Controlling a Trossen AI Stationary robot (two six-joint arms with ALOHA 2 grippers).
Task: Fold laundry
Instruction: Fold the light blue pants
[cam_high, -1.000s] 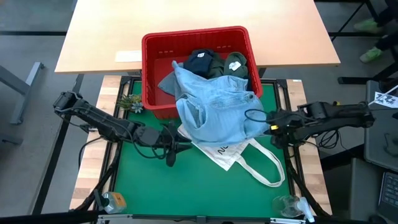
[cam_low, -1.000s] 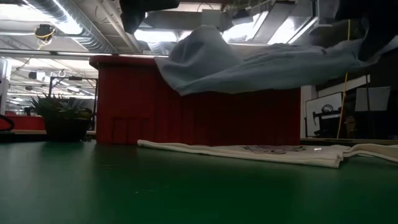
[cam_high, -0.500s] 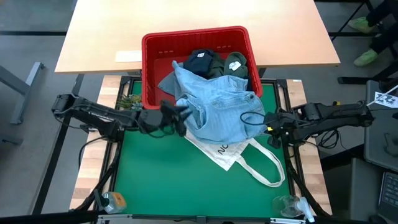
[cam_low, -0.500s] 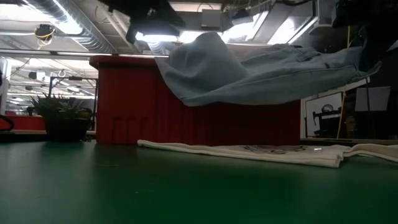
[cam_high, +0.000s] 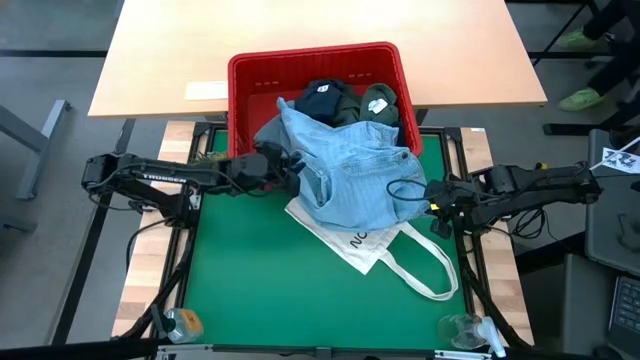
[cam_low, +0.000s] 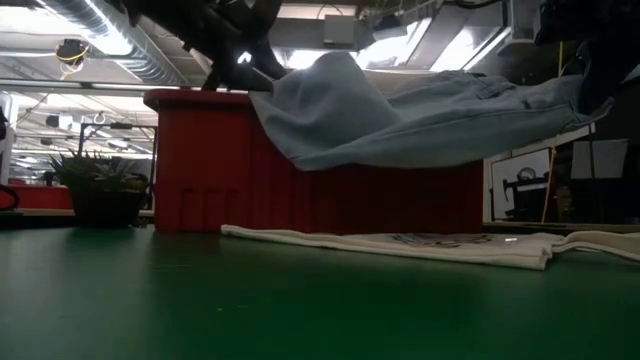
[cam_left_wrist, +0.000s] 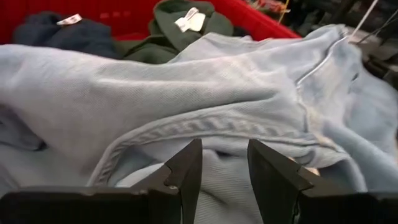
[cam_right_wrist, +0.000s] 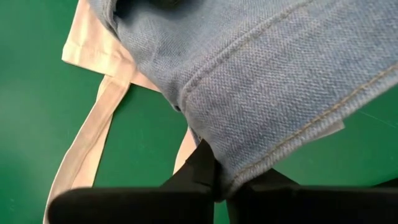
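Folding has hardly begun, by the look of it. Taking the high view as a clock face, nearest, toward six o'clock, the green mat (cam_high: 250, 290) lies bare. On it, just past the middle toward five o'clock, lies a white tote (cam_high: 375, 248), and its long handle loops out toward five. Dark letters show on the tote, but only "NO" can be read, because the rest is covered.

The denim (cam_high: 355, 180) hangs above the tote, held up off the mat. It is bunched and not yet spread flat. The right gripper (cam_high: 432, 207) sits at three o'clock and is pinched tight on the denim's edge. The left gripper (cam_high: 287, 172) sits at about ten o'clock, right at the denim's other side. Its fingers (cam_left_wrist: 185, 171) stand apart with cloth bunched up between them, and they do not look closed on it yet.

Farther back, at twelve o'clock, stands the red basket (cam_high: 250, 110). The denim's far part drapes over its front wall. Inside lie a navy garment (cam_high: 322, 98) and an olive garment (cam_high: 375, 103), each with a small white tag too small to read. Both wait to be folded. A small plant (cam_high: 208, 163) sits at ten o'clock beside the basket. No garment looks folded yet, so nearly all the work is left.
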